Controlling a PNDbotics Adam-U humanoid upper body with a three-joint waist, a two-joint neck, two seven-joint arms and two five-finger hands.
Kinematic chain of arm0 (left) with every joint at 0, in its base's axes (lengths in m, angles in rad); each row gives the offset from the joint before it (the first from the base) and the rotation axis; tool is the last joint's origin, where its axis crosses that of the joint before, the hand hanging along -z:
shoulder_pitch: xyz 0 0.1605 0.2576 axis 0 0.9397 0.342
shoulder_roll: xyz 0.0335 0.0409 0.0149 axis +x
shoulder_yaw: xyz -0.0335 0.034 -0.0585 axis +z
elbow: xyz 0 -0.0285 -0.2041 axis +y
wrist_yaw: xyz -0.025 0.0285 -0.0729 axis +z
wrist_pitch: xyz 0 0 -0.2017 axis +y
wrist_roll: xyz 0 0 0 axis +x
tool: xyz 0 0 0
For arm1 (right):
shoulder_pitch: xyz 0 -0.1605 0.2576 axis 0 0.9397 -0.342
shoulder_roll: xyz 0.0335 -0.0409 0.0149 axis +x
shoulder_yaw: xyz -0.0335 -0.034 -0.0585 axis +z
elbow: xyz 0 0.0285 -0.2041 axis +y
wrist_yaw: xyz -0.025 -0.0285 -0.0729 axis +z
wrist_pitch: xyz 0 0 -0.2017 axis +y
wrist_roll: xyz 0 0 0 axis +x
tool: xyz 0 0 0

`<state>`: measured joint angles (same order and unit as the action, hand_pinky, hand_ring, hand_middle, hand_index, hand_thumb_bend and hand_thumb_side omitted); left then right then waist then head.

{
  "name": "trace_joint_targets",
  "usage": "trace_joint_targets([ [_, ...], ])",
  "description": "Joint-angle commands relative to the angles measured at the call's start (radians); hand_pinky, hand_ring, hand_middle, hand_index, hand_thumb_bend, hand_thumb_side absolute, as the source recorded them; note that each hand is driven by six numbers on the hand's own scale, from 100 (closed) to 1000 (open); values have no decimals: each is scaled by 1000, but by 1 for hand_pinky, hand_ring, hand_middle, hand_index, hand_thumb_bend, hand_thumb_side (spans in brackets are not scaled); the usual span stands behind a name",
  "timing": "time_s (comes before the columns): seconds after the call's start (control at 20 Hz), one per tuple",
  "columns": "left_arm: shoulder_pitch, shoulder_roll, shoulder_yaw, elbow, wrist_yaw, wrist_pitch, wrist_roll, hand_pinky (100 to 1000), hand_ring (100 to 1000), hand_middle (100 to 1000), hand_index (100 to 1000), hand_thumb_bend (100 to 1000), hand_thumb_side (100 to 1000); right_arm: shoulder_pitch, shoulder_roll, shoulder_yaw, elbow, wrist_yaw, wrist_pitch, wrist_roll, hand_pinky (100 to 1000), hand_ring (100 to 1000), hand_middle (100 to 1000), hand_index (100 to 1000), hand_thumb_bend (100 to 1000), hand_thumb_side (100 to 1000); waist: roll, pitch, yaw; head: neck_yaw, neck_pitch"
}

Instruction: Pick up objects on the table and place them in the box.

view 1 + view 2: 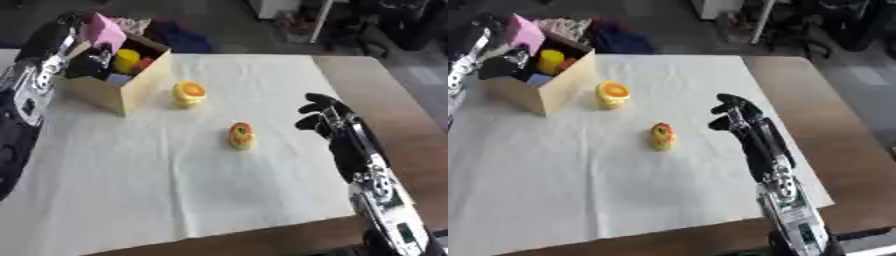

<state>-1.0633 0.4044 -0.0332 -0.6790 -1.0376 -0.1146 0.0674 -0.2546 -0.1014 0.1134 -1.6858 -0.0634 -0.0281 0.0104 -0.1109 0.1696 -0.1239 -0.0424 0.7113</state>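
Note:
A cardboard box (131,85) stands at the table's far left, with a yellow thing (127,59), a red thing (144,63) and a pink block (103,31) showing in it or above its rim. My left hand (90,62) reaches level over the box from the left; its fingers are dark and I cannot make out their pose. Just right of the box sits a yellow and orange cup-like toy (189,93). A smaller yellow and orange toy (241,136) lies mid-table. My right hand (322,116) hovers to its right, fingers relaxed, holding nothing.
A white cloth (157,190) covers most of the table. Bare brown wood (394,105) runs along the right side. Dark clutter, bags and chair legs stand on the floor beyond the far edge.

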Motion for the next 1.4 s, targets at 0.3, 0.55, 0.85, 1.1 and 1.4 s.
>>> trace_joint_targets([
  [0.3, -12, 33, 3, -27, -10, -17, -37, 882, 838, 942, 992, 407, 587, -10, -11, -3, -11, -4, -1, 0, 674, 564, 613, 789, 100, 711, 1, -3, 2, -7, -6],
  [0.55, 4, 74, -15, -108, 67, -73, -90, 882, 825, 918, 980, 295, 386, -48, -54, -6, -11, 10, 0, 16, 679, 569, 620, 802, 100, 681, 5, -6, 17, -24, -2],
  [0.85, 75, 171, -79, -265, 165, -170, -83, 847, 772, 846, 942, 118, 111, -148, -164, 17, 13, 55, -18, 77, 689, 586, 642, 827, 100, 595, 10, -13, 46, -51, 9],
  [1.1, 187, 236, -68, -388, 240, -245, -14, 816, 724, 790, 915, 100, 179, -253, -279, 90, 87, 119, -62, 150, 707, 629, 687, 854, 100, 488, 12, -17, 77, -72, 14],
  [1.4, 339, 262, -39, -541, 334, -292, 40, 796, 681, 747, 888, 100, 389, -359, -383, 164, 229, 213, -107, 244, 741, 704, 749, 870, 100, 386, 15, -10, 112, -94, 8],
])
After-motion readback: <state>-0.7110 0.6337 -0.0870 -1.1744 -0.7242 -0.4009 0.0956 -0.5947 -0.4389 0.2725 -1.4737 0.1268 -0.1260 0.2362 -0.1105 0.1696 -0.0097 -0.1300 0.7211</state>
